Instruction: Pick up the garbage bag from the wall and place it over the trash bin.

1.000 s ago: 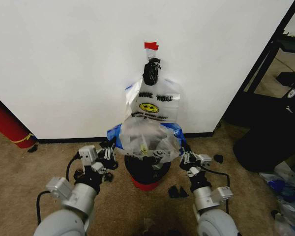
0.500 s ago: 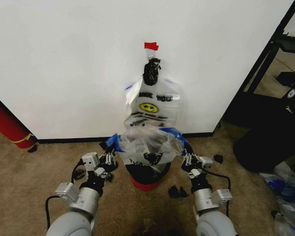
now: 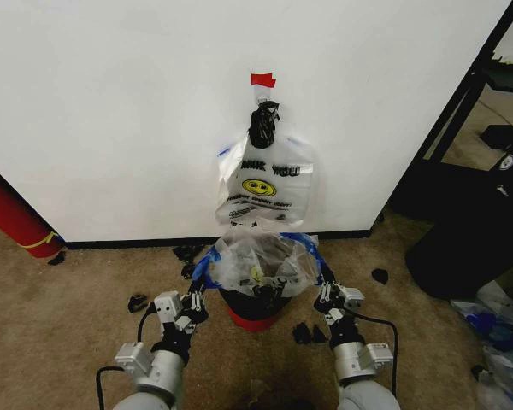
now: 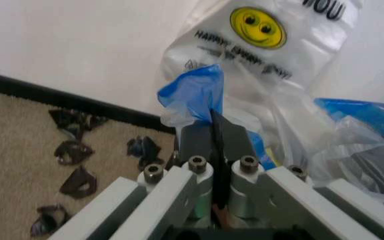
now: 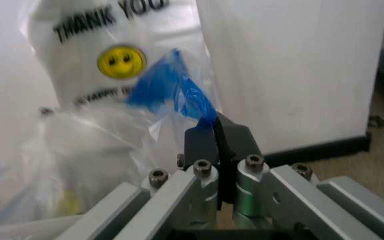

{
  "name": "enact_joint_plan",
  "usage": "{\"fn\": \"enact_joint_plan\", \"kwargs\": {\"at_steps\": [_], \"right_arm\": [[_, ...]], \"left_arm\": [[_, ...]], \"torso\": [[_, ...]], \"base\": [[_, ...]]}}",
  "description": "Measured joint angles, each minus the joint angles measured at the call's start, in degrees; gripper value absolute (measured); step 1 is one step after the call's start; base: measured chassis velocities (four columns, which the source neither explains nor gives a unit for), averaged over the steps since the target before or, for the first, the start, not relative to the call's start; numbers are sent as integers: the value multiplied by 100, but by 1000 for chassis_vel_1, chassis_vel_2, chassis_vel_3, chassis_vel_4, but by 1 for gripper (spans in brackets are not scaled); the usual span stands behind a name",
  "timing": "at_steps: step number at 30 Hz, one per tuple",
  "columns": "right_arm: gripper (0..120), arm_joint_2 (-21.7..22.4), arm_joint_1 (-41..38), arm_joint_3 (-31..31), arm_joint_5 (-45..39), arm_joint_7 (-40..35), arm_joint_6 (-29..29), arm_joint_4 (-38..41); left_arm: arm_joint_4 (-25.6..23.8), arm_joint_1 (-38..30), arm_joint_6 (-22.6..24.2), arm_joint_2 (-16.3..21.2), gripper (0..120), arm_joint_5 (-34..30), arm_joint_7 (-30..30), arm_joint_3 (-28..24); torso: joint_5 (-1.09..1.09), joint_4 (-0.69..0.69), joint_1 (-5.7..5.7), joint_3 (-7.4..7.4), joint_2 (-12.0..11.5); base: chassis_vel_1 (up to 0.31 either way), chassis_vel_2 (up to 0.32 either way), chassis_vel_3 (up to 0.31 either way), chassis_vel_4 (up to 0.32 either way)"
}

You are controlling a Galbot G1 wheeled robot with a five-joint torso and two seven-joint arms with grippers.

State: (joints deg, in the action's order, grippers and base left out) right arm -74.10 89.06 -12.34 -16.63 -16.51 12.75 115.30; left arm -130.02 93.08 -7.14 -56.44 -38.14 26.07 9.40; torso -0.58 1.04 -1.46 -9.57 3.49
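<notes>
The garbage bag (image 3: 258, 259) is spread open over the small black trash bin (image 3: 250, 305) with the red base, which stands on the carpet at the foot of the white wall (image 3: 111, 111). My left gripper (image 3: 197, 283) is shut on the bag's blue side strip (image 4: 193, 94) at the bin's left. On the bin's right, my right gripper (image 3: 324, 288) is shut on the other blue strip (image 5: 170, 93). Both hold the bag's mouth stretched wide. More bags alike (image 3: 263, 181) hang from the hook (image 3: 263, 115) under the red tape (image 3: 262, 80).
Black scraps (image 3: 137, 301) lie on the carpet left of the bin, and more (image 3: 306, 332) lie to its right. A red cylinder (image 3: 15, 215) leans at the far left. A big black bag (image 3: 466, 243) and a black frame (image 3: 462, 94) stand at the right.
Both grippers have drawn back toward me and lower, pulling the open bag down from in front of the hanging bags onto the bin's top.
</notes>
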Motion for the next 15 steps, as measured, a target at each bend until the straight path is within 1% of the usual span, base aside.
{"fn": "enact_joint_plan", "kwargs": {"at_steps": [3, 5, 8, 12, 13, 15], "right_arm": [[0, -88, 53, 38, 114, -50, -4, -205], [0, -110, 86, 78, 153, -134, -100, -281], [0, -107, 105, 113, 191, -210, -200, -346], [0, -66, 50, 179, 187, -379, -503, -442], [0, -66, 50, 179, 187, -379, -503, -442], [0, -20, 12, 216, 114, -428, -683, -444]], "left_arm": [[1, 220, 19, -6, 0, 16, 69, 55], [6, 436, 84, 15, 0, 52, 106, 83], [50, 576, 106, 26, 0, 112, 105, 67], [227, 600, 216, 9, 0, 161, 172, -192], [227, 600, 216, 9, 0, 161, 172, -192], [299, 511, 361, 34, 0, 121, 254, -320]], "torso": [[0, 0, 0, 0, 0], [0, -1, 0, 0, -1], [1, -1, 0, 0, -1], [1, -1, 0, 0, -1], [1, -1, 0, 0, -1], [0, -1, 0, 0, -1]], "base": [[0, 0, 0, 0], [0, 0, 0, 0], [0, 0, 0, 0], [0, 0, 0, 0], [0, 0, 0, 0], [0, 0, 0, 0]]}}
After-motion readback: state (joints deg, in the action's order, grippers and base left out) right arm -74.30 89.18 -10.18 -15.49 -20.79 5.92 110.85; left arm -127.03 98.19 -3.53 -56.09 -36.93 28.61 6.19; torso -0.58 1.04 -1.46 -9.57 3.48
